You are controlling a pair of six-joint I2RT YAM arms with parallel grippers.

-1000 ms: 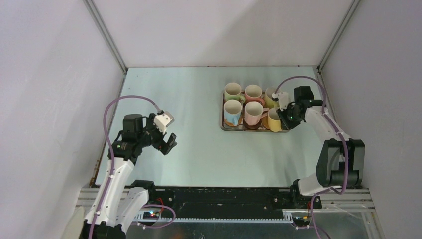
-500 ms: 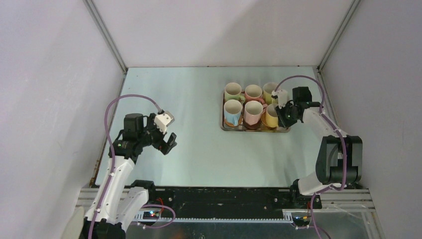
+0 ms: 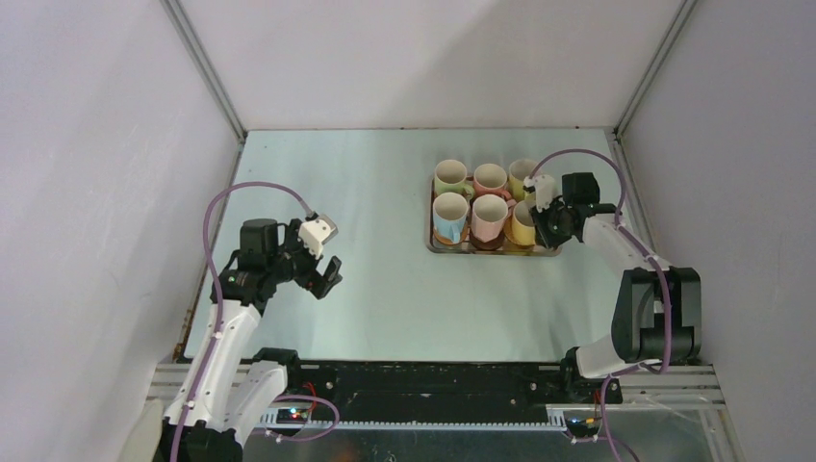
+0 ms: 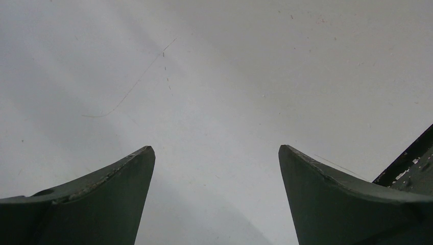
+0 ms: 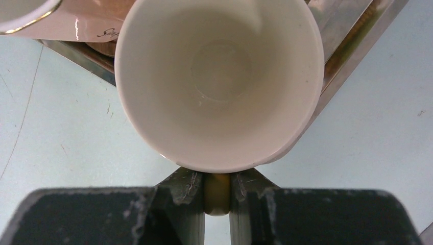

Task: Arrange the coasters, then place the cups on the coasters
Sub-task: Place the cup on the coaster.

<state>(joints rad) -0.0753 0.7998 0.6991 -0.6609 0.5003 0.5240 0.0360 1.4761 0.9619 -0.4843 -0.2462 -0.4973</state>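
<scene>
Six cups stand in two rows on a steel tray [image 3: 491,251] at the right of the table. My right gripper [image 3: 541,228] is shut on the handle [image 5: 217,196] of the front yellow cup [image 3: 522,228]. In the right wrist view that yellow cup's [image 5: 219,76] cream inside faces the camera, over the tray's corner [image 5: 347,30], with the right gripper [image 5: 217,178] just below it. The coasters are mostly hidden; a brown edge [image 3: 464,235] shows beneath the blue cup [image 3: 449,217]. My left gripper [image 3: 327,276] hangs open over bare table at the left, and the left gripper [image 4: 216,153] has nothing between its fingers.
A green cup [image 3: 449,177], a pink cup [image 3: 490,178] and a second yellow cup [image 3: 522,176] fill the back row. Another pink cup [image 3: 490,218] stands in the front middle, right beside the held one. Walls enclose the table on three sides.
My right gripper has shifted slightly left and toward the back with the yellow cup, bringing it closer to the front pink cup. The left arm has hardly moved.
</scene>
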